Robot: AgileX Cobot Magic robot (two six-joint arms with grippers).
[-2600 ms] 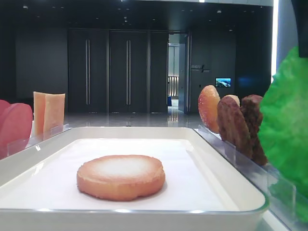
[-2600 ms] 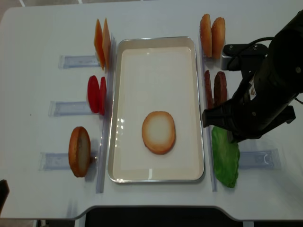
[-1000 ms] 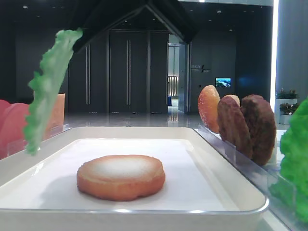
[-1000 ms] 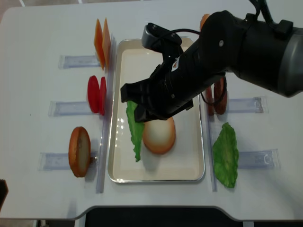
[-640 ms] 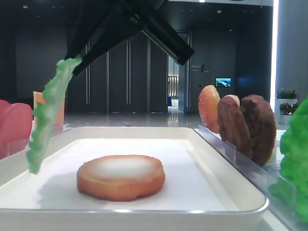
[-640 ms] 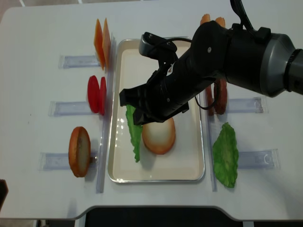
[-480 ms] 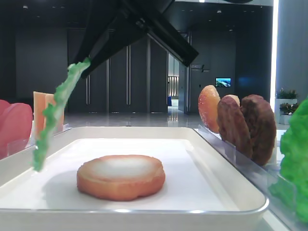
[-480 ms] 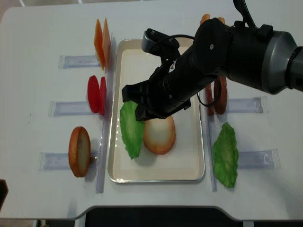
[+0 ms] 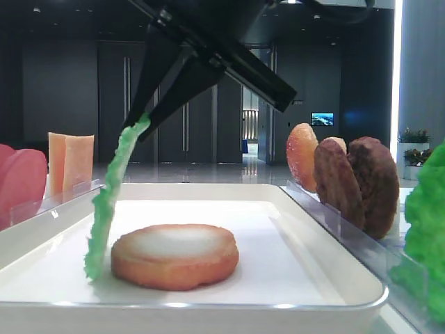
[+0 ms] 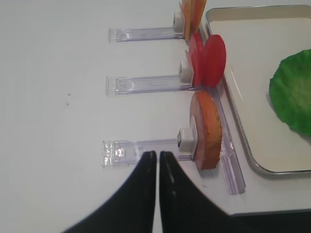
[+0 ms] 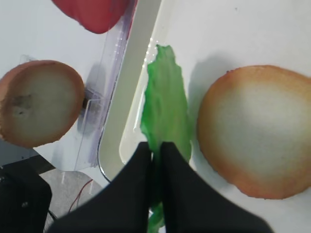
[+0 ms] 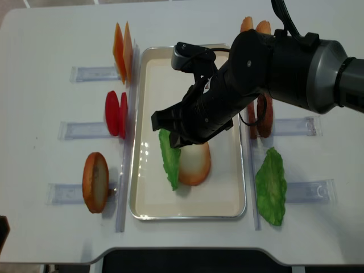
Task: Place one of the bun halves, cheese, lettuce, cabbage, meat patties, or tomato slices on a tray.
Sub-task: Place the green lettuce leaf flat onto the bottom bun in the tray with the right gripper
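Moved: your right arm carried the lettuce (image 12: 170,158) into the tray, now hanging beside the bun half (image 12: 193,162) | tray (image 12: 187,212) already holds that bun | right gripper (image 11: 155,150) clamped on the leaf's top edge | left gripper (image 10: 157,162) closed, empty | still to do: lower, release.

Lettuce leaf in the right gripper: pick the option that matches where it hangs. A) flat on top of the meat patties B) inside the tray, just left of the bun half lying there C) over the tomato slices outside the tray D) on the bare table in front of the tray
B: the right gripper is shut on the lettuce leaf, which dangles inside the tray beside the bun half.
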